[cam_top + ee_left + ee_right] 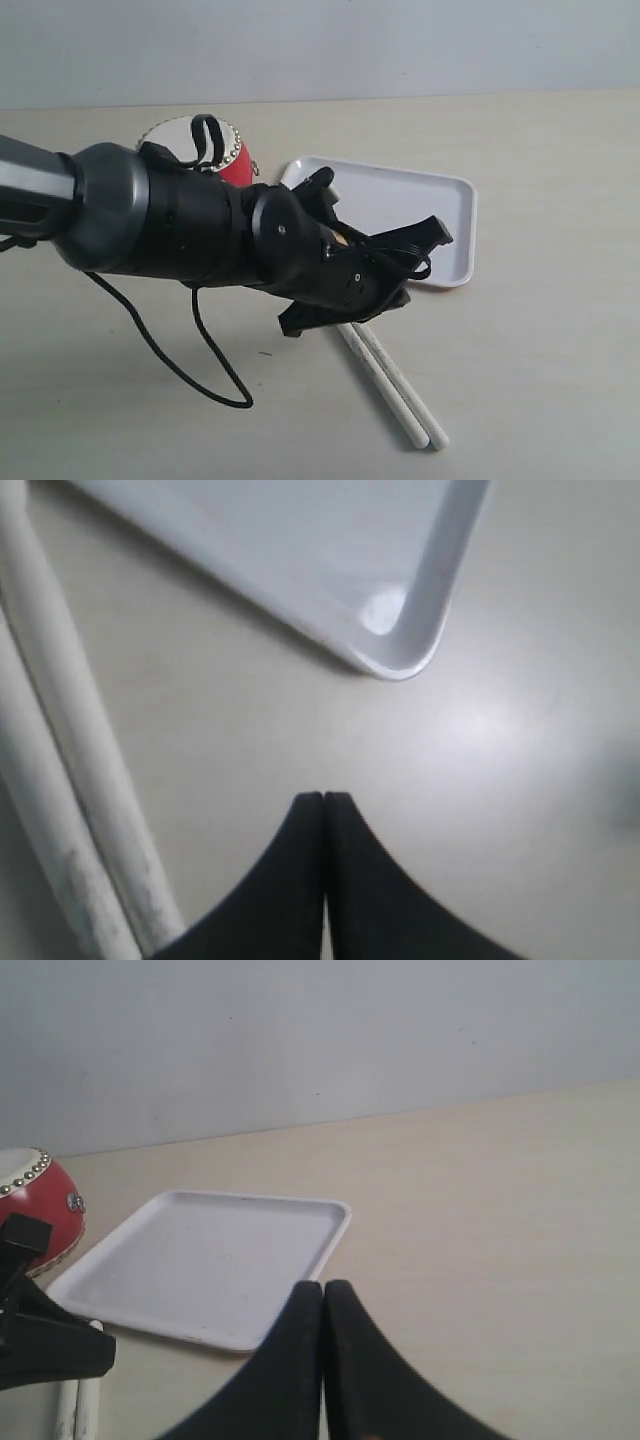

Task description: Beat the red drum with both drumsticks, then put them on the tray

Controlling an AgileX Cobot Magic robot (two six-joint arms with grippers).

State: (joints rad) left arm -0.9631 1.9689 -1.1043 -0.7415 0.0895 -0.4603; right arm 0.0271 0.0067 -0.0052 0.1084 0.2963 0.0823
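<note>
A close view down past the left gripper (323, 805), whose two black fingers are pressed flat together with nothing between them, their tips meeting in a single point above a pale beige table (500, 780). Ahead of the tips, apart from them, lies one rounded corner of a white tray (438, 600) with a low raised rim, its inside bare. To one side of the gripper, two pale drumsticks (85, 740) lie side by side on the table, touching, with faint grey scuffs.
</note>
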